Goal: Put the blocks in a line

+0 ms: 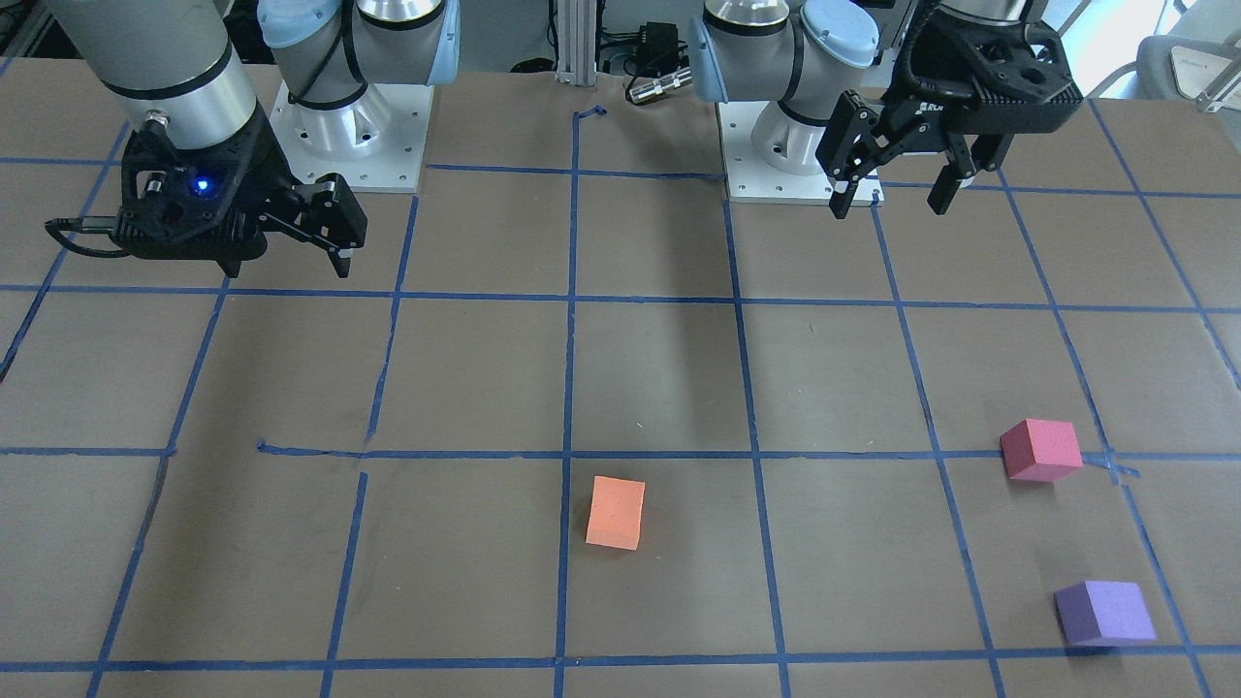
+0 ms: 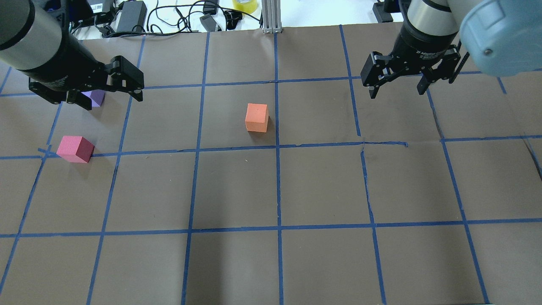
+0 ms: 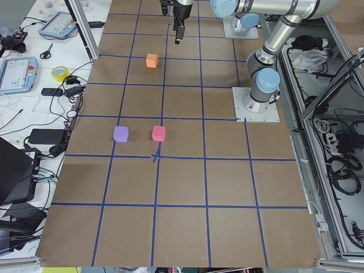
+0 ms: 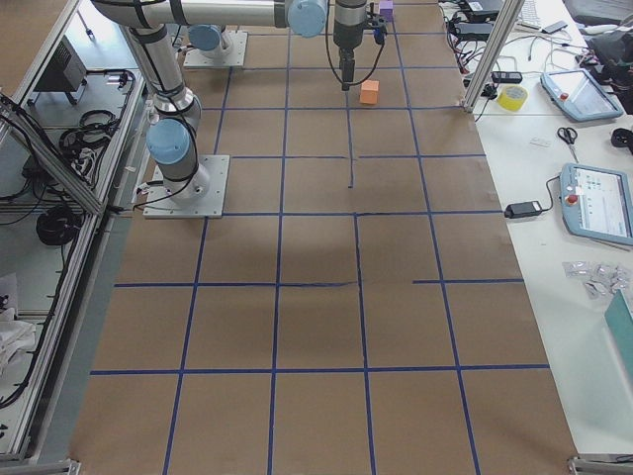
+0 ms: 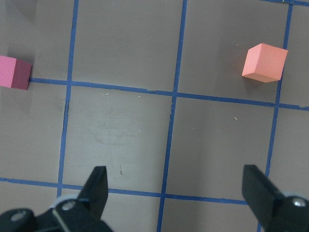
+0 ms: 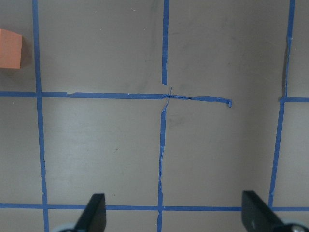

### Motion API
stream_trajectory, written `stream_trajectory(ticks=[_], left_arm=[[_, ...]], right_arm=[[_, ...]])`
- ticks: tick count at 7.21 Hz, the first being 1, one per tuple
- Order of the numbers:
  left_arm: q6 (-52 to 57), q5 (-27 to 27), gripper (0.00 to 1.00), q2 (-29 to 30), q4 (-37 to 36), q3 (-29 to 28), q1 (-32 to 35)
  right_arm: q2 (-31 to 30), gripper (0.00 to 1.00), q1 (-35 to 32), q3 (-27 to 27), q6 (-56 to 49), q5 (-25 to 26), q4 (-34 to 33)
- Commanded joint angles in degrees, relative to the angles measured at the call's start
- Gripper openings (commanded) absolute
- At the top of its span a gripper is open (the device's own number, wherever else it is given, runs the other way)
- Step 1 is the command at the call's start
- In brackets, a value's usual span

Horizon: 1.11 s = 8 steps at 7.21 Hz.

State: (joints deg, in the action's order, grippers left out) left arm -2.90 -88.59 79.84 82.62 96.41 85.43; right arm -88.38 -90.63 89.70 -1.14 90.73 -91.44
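The orange block [image 1: 616, 512] [image 2: 256, 117] lies near the table's middle. The pinkish-red block [image 1: 1040, 450] [image 2: 75, 148] and the purple block [image 1: 1103, 613] lie apart on my left side. In the overhead view the purple block [image 2: 98, 98] is partly hidden behind my left gripper [image 2: 112, 101]. My left gripper [image 1: 890, 206] hangs open and empty, high above the table; its wrist view shows the pinkish-red block [image 5: 14, 72] and the orange block [image 5: 264, 63]. My right gripper [image 1: 291, 262] [image 2: 397, 93] is open, empty and raised; its wrist view shows the orange block [image 6: 10, 48].
Blue tape [image 2: 277, 146] marks a grid on the brown table. The two arm bases [image 1: 349, 136] [image 1: 785, 145] stand at my edge of the table. Cables, a roll of tape [image 2: 244, 5] and tablets [image 3: 17, 71] lie beyond the table's far edge.
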Motion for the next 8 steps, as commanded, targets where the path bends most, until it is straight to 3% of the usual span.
stream_trajectory(ticks=[1, 8], left_arm=[[0.0, 0.0, 1.0, 0.05, 0.0, 0.0, 0.0], [0.0, 0.09, 1.0, -0.04, 0.0, 0.0, 0.0]], right_arm=[[-1.61, 1.0, -0.07, 0.29, 0.08, 0.06, 1.34], [-4.96, 1.0, 0.19, 3.1, -0.01, 0.76, 2.32]])
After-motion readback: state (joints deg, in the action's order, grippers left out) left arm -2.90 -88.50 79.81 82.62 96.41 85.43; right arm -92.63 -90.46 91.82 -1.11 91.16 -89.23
